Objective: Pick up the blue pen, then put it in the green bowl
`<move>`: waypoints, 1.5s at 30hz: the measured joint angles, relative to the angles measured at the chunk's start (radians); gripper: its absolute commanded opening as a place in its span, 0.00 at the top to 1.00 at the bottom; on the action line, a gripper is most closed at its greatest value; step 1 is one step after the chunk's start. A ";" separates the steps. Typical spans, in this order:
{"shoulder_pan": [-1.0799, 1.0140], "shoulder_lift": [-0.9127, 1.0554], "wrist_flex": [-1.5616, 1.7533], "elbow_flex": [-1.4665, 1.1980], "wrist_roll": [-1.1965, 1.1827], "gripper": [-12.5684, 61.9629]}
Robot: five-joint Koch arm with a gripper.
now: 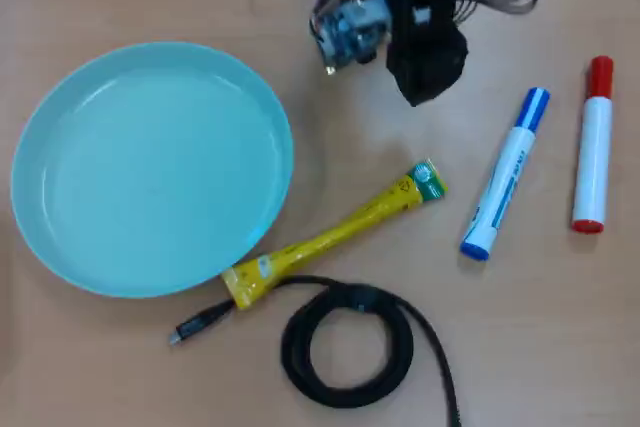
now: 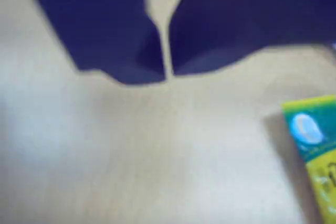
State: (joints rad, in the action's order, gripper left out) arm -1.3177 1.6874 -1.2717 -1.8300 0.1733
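The blue pen (image 1: 507, 174), a white marker with a blue cap and blue end, lies on the wooden table at the right of the overhead view, nearly upright in the picture. The green bowl (image 1: 152, 169), a wide pale turquoise dish, sits empty at the left. My gripper (image 1: 425, 82) hangs near the top centre, above and left of the pen, apart from it. In the wrist view its dark jaws (image 2: 167, 72) stand almost together with only a thin slit between them, holding nothing. The pen is out of the wrist view.
A yellow tube with a green end (image 1: 335, 232) lies diagonally between bowl and pen; its end shows in the wrist view (image 2: 312, 145). A white marker with a red cap (image 1: 594, 147) lies right of the blue pen. A coiled black cable (image 1: 345, 342) lies at the bottom.
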 measured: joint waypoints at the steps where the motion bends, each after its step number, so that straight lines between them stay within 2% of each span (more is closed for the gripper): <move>1: 0.017 -0.028 -0.031 0.021 0.014 0.91; 4: 0.071 -0.048 -0.071 0.066 0.081 0.90; 8: 0.109 -0.048 -0.115 0.198 0.183 0.83; 14: 0.160 -0.098 -0.261 0.290 0.199 0.73; 23: 0.212 -0.215 -0.275 0.310 0.201 0.37; 28: 0.247 -0.298 -0.276 0.428 0.201 0.23; 45: 0.334 -0.494 -0.285 0.607 0.270 0.21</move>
State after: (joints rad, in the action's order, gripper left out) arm -0.9833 1.1934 -1.5570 -1.2226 0.4433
